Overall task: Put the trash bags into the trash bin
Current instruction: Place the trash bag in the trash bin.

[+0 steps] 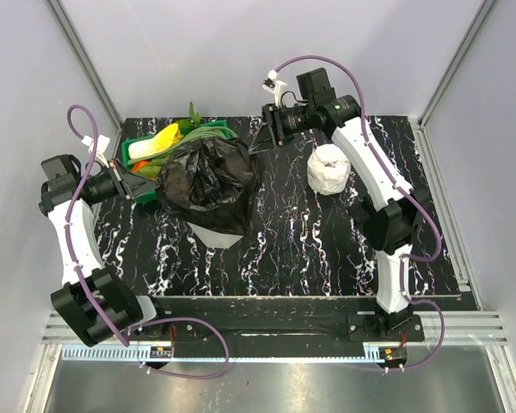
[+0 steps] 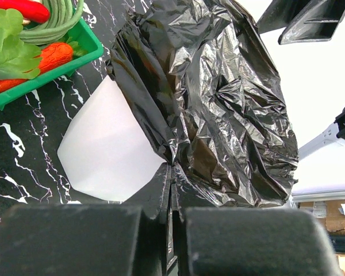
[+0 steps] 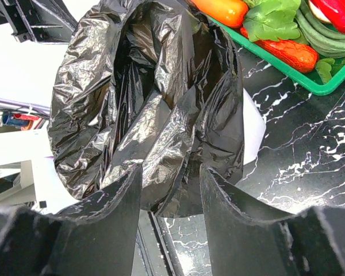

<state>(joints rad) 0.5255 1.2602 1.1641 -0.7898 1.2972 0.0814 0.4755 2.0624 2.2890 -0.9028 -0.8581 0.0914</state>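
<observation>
Trash bag [image 1: 208, 181], thin glossy black plastic film: judged light, limp, slippery; draped over tall white translucent bin [image 2: 106, 149] on desk [image 1: 310, 249]. Best gripped at rim fold. Left hand [image 2: 170, 184] pinches its edge; right hand [image 3: 171, 172] spread wide.

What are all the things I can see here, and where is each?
trash bin: one, white, left of table centre
trash bag: one, glossy black, draped over the bin's top
basket: one, green, far left, behind the bin
toy vegetables: several, red, orange, green, yellow, in the basket
plastic roll: one, white, right of the bin
table: one, black with white veins
left gripper: black, shut on the bag's edge
right gripper: black, open beside the bag
</observation>
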